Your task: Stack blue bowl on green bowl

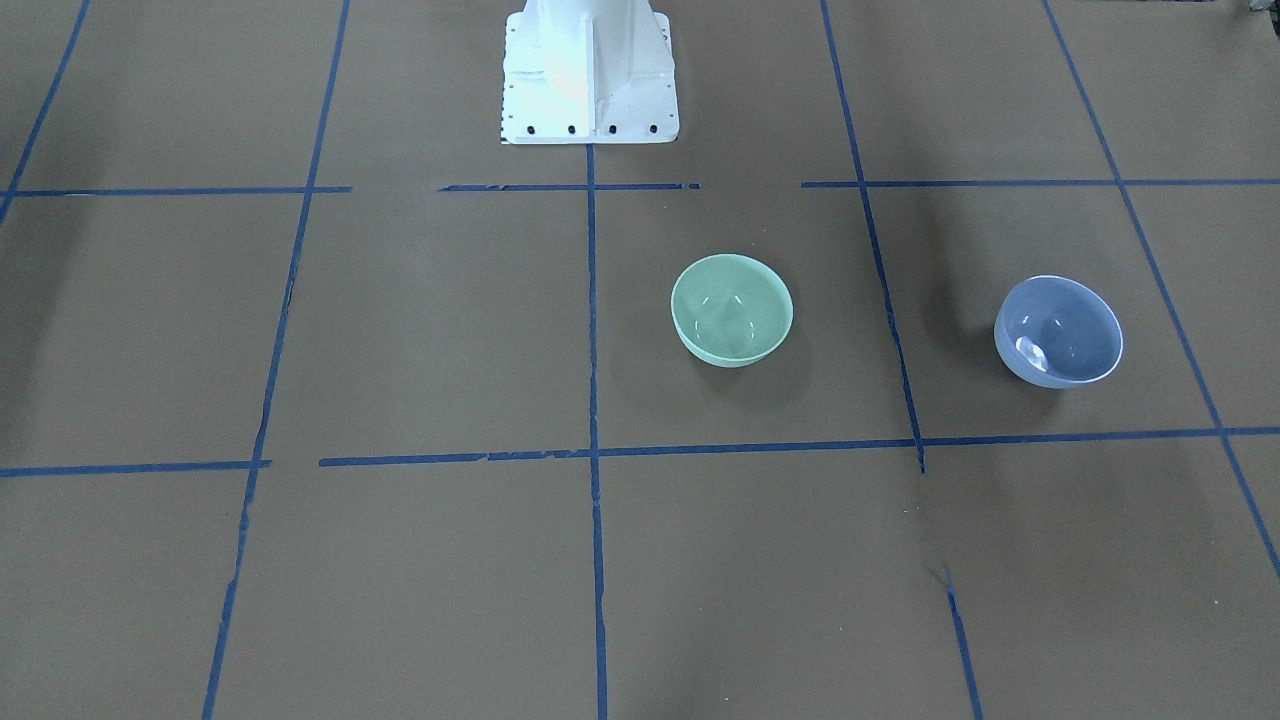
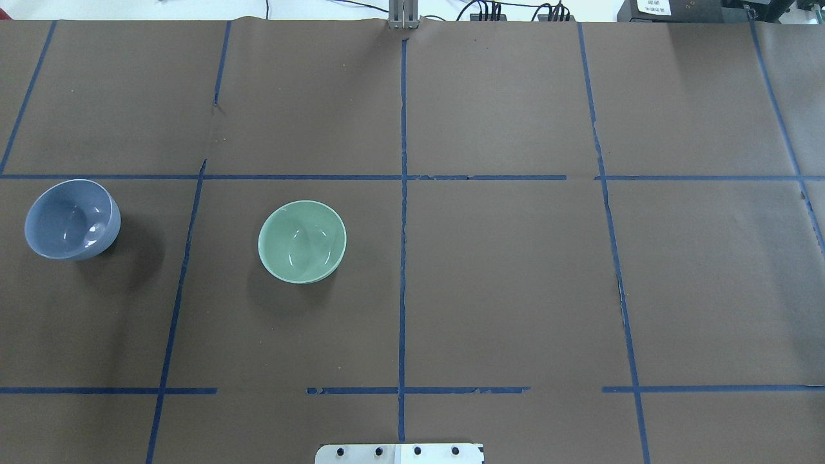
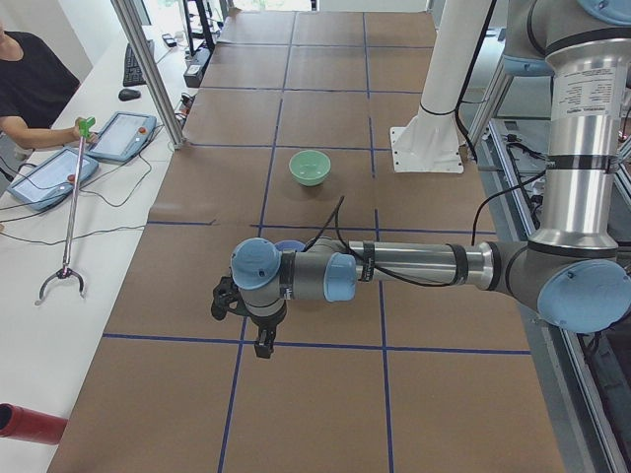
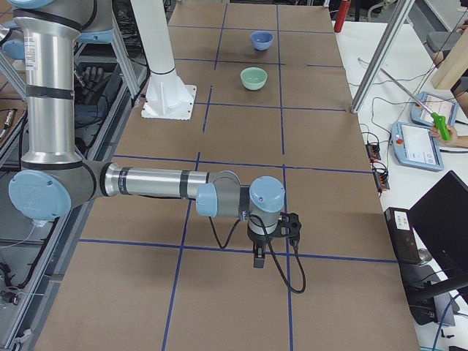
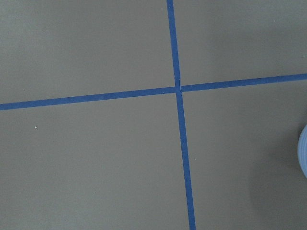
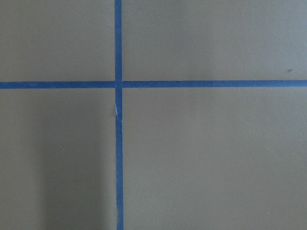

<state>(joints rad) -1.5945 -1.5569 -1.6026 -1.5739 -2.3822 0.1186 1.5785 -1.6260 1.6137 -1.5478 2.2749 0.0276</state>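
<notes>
The blue bowl (image 1: 1058,330) stands upright and empty on the brown table, far to the robot's left (image 2: 72,219). The green bowl (image 1: 731,309) stands upright and empty about one grid square away, nearer the middle (image 2: 301,241). The two bowls are apart. My left gripper (image 3: 264,347) shows only in the exterior left view, hanging above the table near the blue bowl (image 3: 289,245); I cannot tell if it is open or shut. My right gripper (image 4: 257,261) shows only in the exterior right view, far from both bowls; I cannot tell its state. The blue bowl's rim (image 5: 303,152) shows at the left wrist view's right edge.
The white robot base (image 1: 588,75) stands at the table's robot side. Blue tape lines (image 2: 402,193) grid the brown cover. An operator (image 3: 30,89) sits beside tablets and a grabber stick (image 3: 69,207) at a side bench.
</notes>
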